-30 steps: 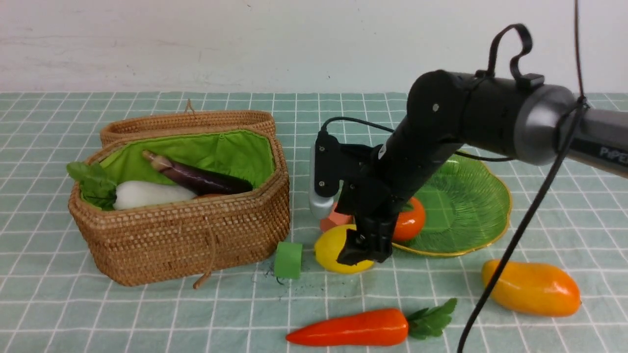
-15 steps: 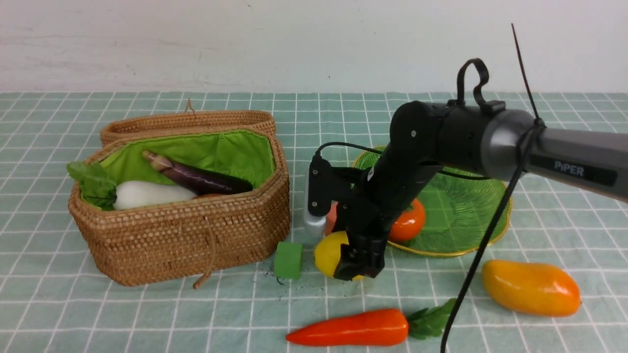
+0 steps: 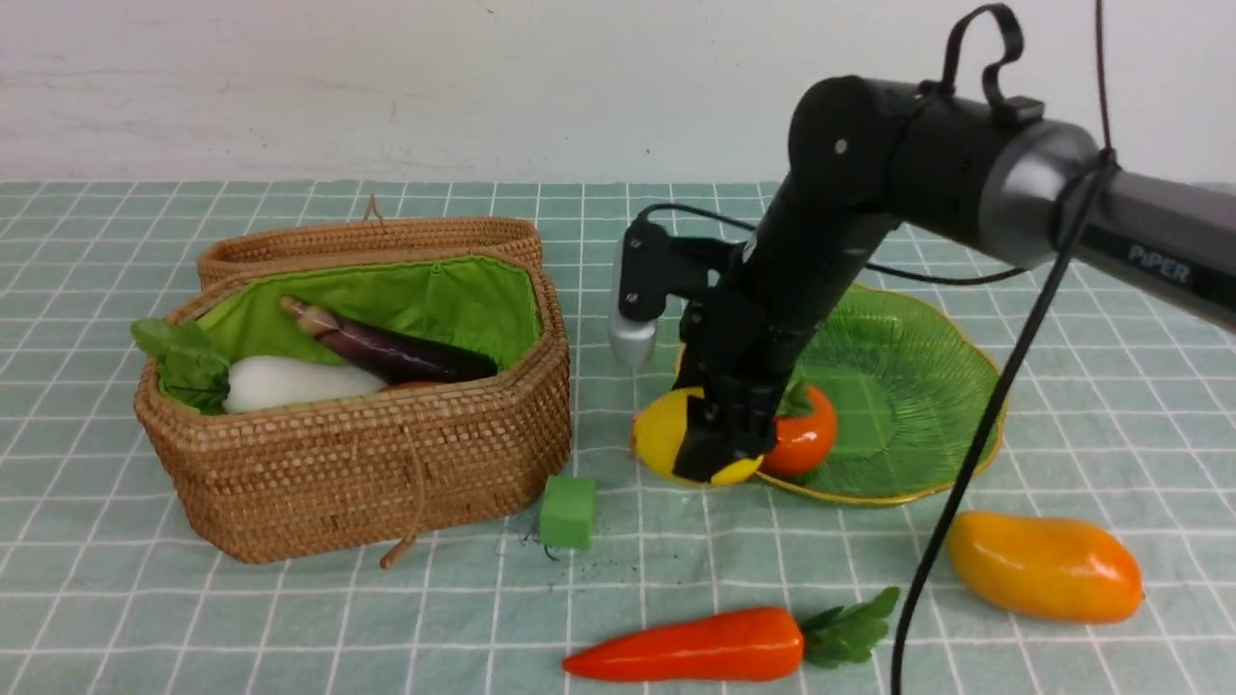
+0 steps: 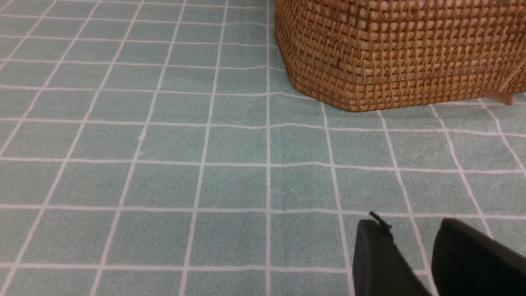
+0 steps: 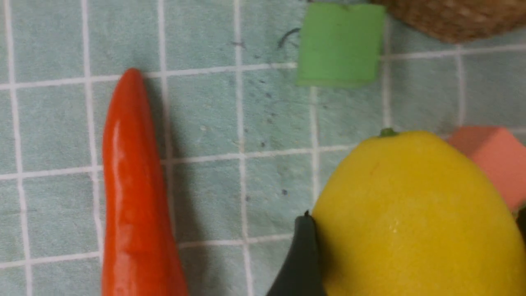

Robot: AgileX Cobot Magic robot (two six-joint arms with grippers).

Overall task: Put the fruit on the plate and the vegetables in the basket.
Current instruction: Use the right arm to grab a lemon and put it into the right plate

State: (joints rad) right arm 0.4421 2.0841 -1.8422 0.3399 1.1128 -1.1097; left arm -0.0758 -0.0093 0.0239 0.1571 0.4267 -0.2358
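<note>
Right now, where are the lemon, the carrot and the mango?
lemon (image 3: pixel 659 436): front view, its bare left side.
carrot (image 3: pixel 690 652): front view, middle of the root.
mango (image 3: pixel 1048 568): front view, middle of its body.

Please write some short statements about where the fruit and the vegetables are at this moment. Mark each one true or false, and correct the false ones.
1. The right gripper holds the lemon. True.
2. The mango lies on the plate. False: it lies on the tablecloth, apart from the plate.
3. The carrot is inside the basket. False: it lies on the tablecloth, outside the basket.
4. The eggplant is inside the basket. True.
</note>
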